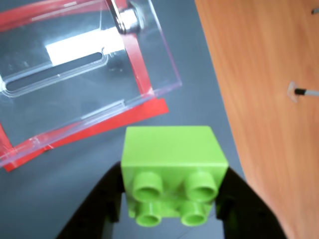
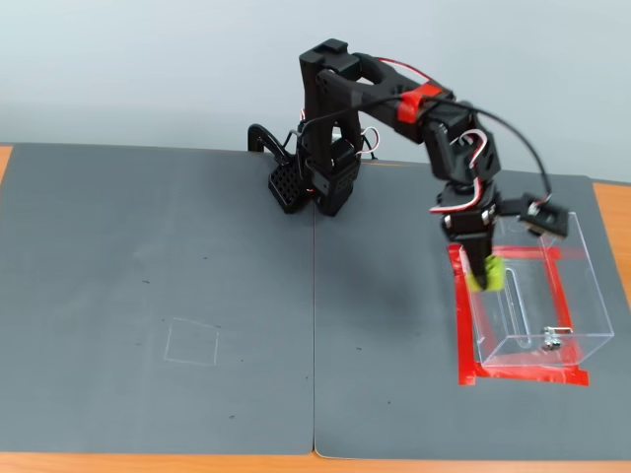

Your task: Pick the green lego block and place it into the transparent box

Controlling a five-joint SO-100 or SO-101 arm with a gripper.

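A dark grey mat point(image 2: 197, 296) covers most of the fixed view, with a strip of orange wooden table point(image 2: 611, 212) showing at the right edge and along the bottom. A faint square outline point(image 2: 192, 343) is drawn on the mat in the lower left of that view. The black arm point(image 2: 340, 108) rises from its base at the upper middle and bends down toward the right, red and white wires running along it.

The transparent box point(image 2: 537, 305) sits on the mat at the right of the fixed view, inside a frame of red tape point(image 2: 461, 325), with a small metal latch point(image 2: 549, 343) on its near wall. In the wrist view the box point(image 1: 75, 69) fills the upper left, the red tape point(image 1: 124, 117) visible under and beside it, the latch point(image 1: 127, 17) at the top edge, and the wooden table point(image 1: 269, 99) takes up the right side.

The gripper point(image 2: 483, 278) points downward at the box's left wall, seemingly above its rim. Its fingers are clamped on the green lego block point(image 2: 487, 276), which is off the mat. In the wrist view the block point(image 1: 172, 172) sits at the lower middle, studs facing the camera, pressed between the two black fingers point(image 1: 107, 199) of the gripper point(image 1: 172, 199), just outside the box's near corner.
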